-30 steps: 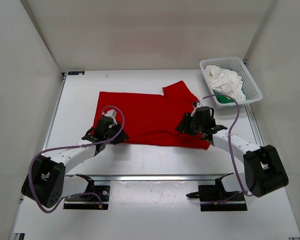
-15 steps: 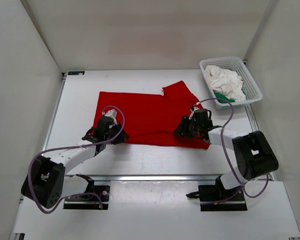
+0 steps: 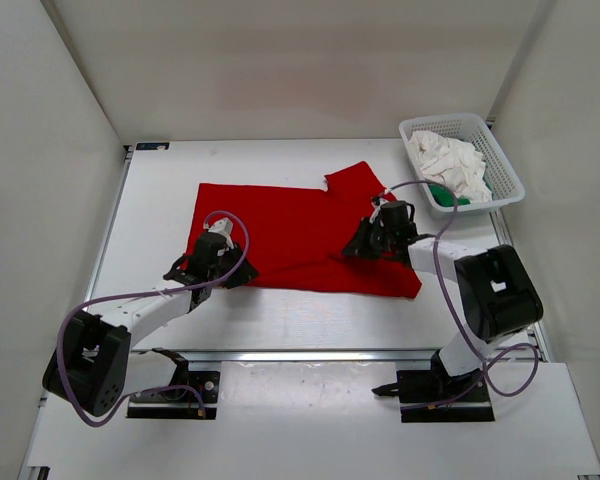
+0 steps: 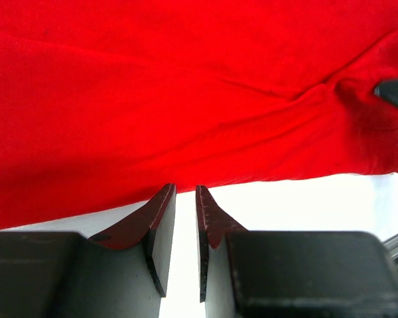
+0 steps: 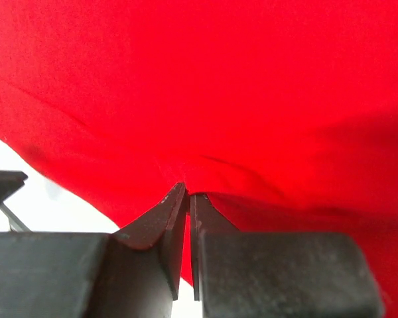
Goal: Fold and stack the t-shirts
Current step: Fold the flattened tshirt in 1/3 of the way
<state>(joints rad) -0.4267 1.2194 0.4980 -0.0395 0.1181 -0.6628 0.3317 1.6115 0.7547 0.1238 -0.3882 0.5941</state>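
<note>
Well, starting at the left: the left gripper (image 4: pixel 183 193) is down low at the near-left corner of the red t-shirt (image 3: pixel 290 225). Its jaws stand only a thin slit apart, with white table (image 3: pixel 160 200) showing between them. The fingertips (image 4: pixel 164 199) sit right at the near hem, and I cannot tell whether any cloth is caught there.

Moving across, the red t-shirt lies spread out in the middle of the table. It is mostly flat, with one sleeve sticking out toward the far right and soft creases running along the near edge.

On to the right gripper (image 5: pixel 188 193), which is sliding over the shirt's near-right part, well inside the cloth. Its jaws are pressed almost together and the red fabric puckers into a small ridge right at the tips, but the jaws are not holding the red t-shirt.

Further right, at the far-right corner, sits the white mesh basket (image 3: pixel 504 158). The white t-shirt (image 3: pixel 450 160) is bundled up inside it. A sliver of the green t-shirt (image 3: pixel 448 196) peeks out beneath it at the basket's near end.
</note>
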